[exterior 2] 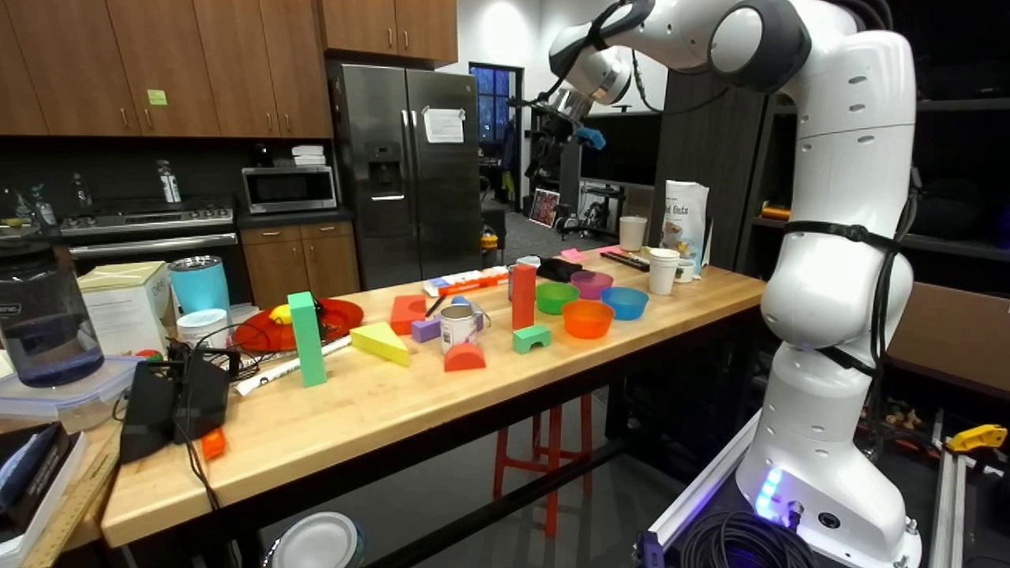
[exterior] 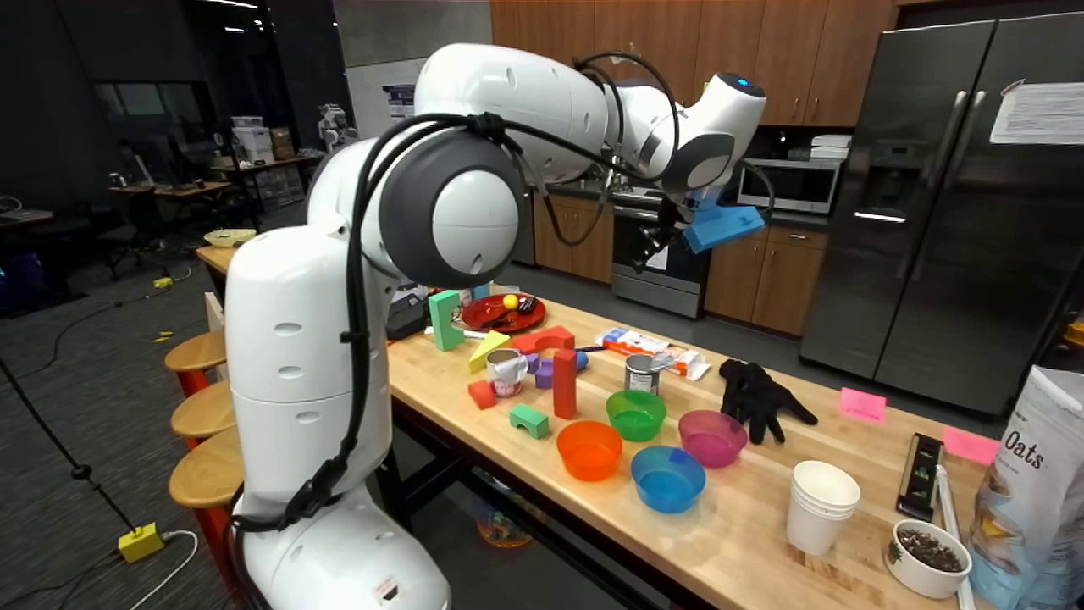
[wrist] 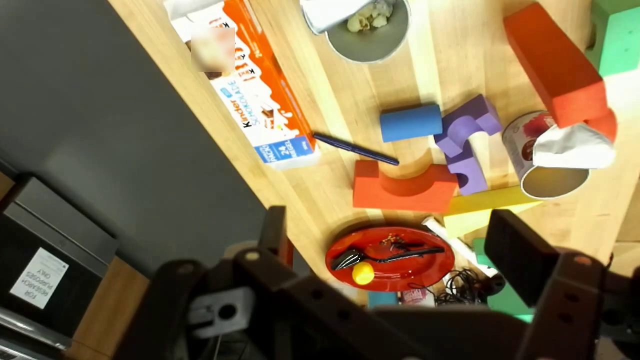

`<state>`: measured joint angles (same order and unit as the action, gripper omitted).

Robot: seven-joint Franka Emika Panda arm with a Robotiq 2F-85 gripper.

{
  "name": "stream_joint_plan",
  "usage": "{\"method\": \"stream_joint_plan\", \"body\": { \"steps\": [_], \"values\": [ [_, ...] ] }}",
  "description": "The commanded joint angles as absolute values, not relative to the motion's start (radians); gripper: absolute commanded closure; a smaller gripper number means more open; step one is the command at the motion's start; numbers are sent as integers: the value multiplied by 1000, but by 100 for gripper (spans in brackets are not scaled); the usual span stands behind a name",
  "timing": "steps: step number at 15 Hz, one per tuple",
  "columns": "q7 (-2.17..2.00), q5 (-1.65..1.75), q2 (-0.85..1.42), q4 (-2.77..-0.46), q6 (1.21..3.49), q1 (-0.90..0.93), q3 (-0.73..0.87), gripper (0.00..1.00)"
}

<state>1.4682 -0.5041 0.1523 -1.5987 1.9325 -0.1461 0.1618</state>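
Two black fingers [wrist: 520,252]: parted widely along the lower part of the wrist view; gripper [wrist: 387,217] released, nothing grasped, high over the pale wooden table [exterior: 737,534] in both exterior views.
Red arch-shaped block [wrist: 400,200]: lower centre of the wrist view, showing beneath the gap. Just beside it, a yellow wedge-shaped block [wrist: 475,202] and two purple notched blocks [wrist: 482,114]; contact between them unclear. Above it in the frame, a blue cylindrical block [wrist: 411,122] and a navy pen [wrist: 356,149].
Round red plate [wrist: 410,277]: bottom centre, same view; carries a small yellow ball [wrist: 363,273] and black utensils [wrist: 348,259].
Approach over the blocks: my judgement, any lowering wants a slow, vertical line, wrist squared to a single block, because close neighbours leave scant finger room.
Tall red rectangular block [exterior: 565,383]: upright, centre of an exterior view; probably topples if brushed, so best given wide clearance.
Tabletop: striped butcher-block grain; four translucent plastic bowls [exterior: 590,466] (orange, green, magenta, blue) right of centre, black glove [exterior: 758,398] to their upper right, stacked white cups [exterior: 817,508] and an oats bag [exterior: 1029,483] at lower right.
Room: dark steel refrigerator [exterior: 923,212] upper right, brown wooden cabinets [exterior: 677,51] along the top, red-legged stools [exterior: 207,474] lower left, grey floor [exterior: 127,407].
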Motion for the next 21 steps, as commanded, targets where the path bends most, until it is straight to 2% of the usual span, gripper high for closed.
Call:
{"method": "stream_joint_plan", "body": {
  "steps": [1,7,12,21],
  "values": [
    [1465,-494,153,-1591,1925,-171,137,0],
    [1494,-500,175,-1570,1909,-188,142,0],
    [1596,-573,382,-1332,1742,-236,101,0],
    [1599,-505,711,-893,1426,-273,-37,0]
  ]
}}
